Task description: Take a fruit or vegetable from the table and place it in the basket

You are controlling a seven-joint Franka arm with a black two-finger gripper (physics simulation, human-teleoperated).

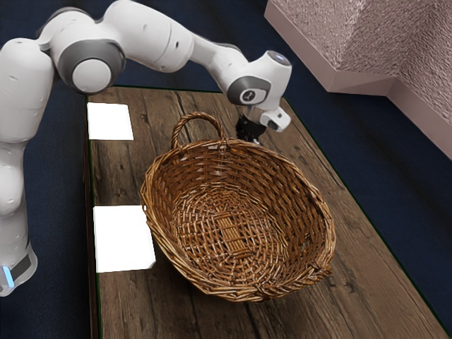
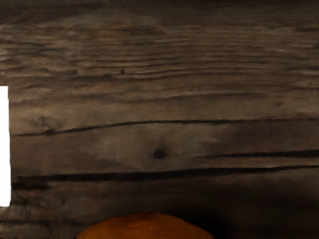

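Behind the basket's far rim in the exterior view, my black gripper (image 1: 250, 130) hangs low over the table, its fingertips hidden by the wicker. The brown wicker basket (image 1: 229, 229) has an arched handle, and its woven bottom shows with nothing lying on it. In the wrist view the rounded top of an orange fruit or vegetable (image 2: 147, 227) appears at the lower edge, at or just under my hand. Whether it is held cannot be seen.
Two white squares (image 1: 110, 121) (image 1: 123, 238) lie on the wooden table (image 1: 353, 282) along the exterior view's left side. The basket's high rim and handle stand close to my hand. A pale textured wall (image 1: 360, 82) rises beyond the table.
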